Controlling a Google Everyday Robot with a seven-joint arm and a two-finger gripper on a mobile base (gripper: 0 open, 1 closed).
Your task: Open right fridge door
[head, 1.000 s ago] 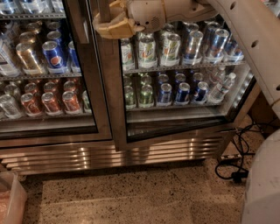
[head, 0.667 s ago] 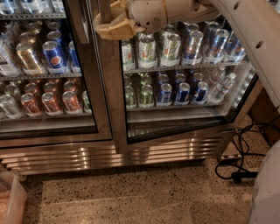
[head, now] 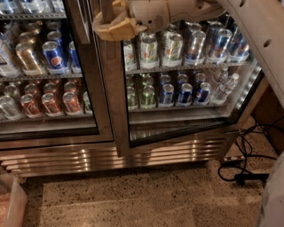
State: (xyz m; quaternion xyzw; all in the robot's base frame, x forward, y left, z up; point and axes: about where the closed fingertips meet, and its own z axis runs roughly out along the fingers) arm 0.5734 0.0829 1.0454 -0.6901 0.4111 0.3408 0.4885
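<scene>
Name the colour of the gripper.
Tan, best seen in the camera view; the gripper is at the handle of the right fridge door, top centre.

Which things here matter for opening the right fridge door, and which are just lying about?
For the job: right fridge door, slightly ajar; end effector, at its upper left edge.
Just there: left fridge door; drink cans; water bottles; black cables on the floor.

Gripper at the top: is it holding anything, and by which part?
Yes. The gripper clasps the right door by its vertical handle.
</scene>
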